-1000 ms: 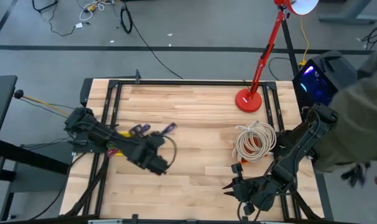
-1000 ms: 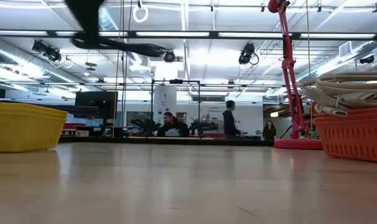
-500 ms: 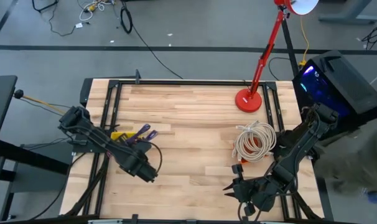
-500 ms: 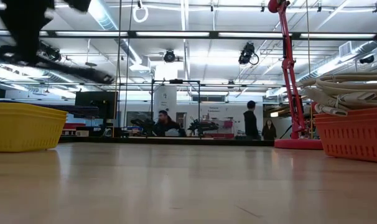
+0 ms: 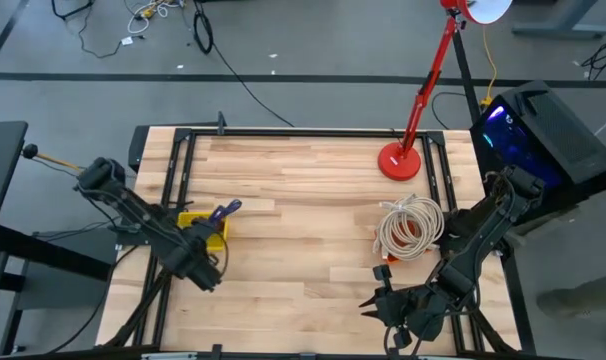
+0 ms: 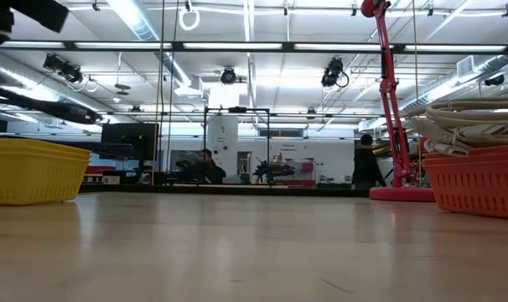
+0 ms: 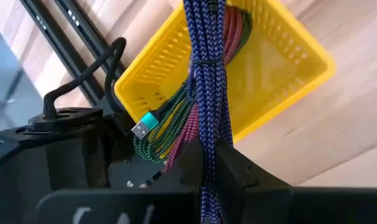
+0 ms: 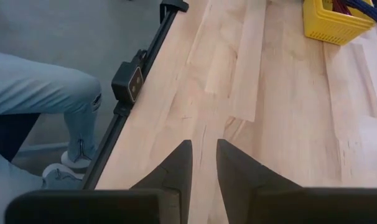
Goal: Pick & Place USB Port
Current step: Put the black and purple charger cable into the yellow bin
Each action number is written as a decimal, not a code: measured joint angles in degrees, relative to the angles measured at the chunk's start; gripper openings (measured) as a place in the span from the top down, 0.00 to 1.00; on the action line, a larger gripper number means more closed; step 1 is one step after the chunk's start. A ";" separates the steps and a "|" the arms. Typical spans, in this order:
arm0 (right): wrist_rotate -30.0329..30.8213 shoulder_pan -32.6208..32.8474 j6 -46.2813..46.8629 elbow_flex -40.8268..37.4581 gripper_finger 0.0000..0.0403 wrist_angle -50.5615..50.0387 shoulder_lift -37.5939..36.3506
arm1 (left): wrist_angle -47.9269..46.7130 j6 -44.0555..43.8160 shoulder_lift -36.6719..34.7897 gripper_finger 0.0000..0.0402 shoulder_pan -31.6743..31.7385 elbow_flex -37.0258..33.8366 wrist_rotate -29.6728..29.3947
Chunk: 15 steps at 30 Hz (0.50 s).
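A yellow basket (image 5: 205, 226) stands near the table's left edge, also seen as the yellow basket (image 7: 269, 68) and the yellow basket (image 6: 28, 172). My left gripper (image 5: 207, 256) hovers at its near side, shut on a bundle of braided USB cables (image 7: 207, 74), blue-purple. A teal USB plug (image 7: 144, 124) hangs from the bundle by the basket's wall. The bundle's purple end (image 5: 226, 210) shows over the basket. My right gripper (image 5: 375, 303) waits at the near right, open by a narrow gap (image 8: 203, 163), holding nothing. My left gripper pinches the blue-purple strands of the bundle (image 7: 208, 163) between its two fingers. The fingers slant steeply down and the strands run along them. From the fingers the bundle stretches out over the basket's opening. Whether its far end rests inside, I cannot tell.
At the right, an orange basket (image 6: 480, 180) holds a coil of pale cable (image 5: 411, 228). A red lamp's base (image 5: 398, 160) stands at the far right. Black rails (image 5: 178, 160) frame the table. A person's leg (image 8: 45, 93) is beside the table's edge near my right arm.
My left gripper has carried the cable bundle from the table's middle toward the left edge, sinking a little and rolling its wrist. The bundle, earlier over bare wood, now hangs over the yellow basket. People in the room behind have walked.
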 joint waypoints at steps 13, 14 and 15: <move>0.01 0.00 -0.02 0.00 0.81 0.26 -0.02 | 0.23 -8.16 -5.55 0.95 -2.94 -6.39 0.37; 0.03 0.02 -0.02 0.00 0.81 0.26 0.00 | 0.56 -8.68 -5.55 0.95 -2.86 -7.00 0.47; 0.00 0.04 -0.02 0.00 0.81 0.26 -0.02 | 1.27 -9.07 -5.55 0.95 -2.81 -7.60 0.59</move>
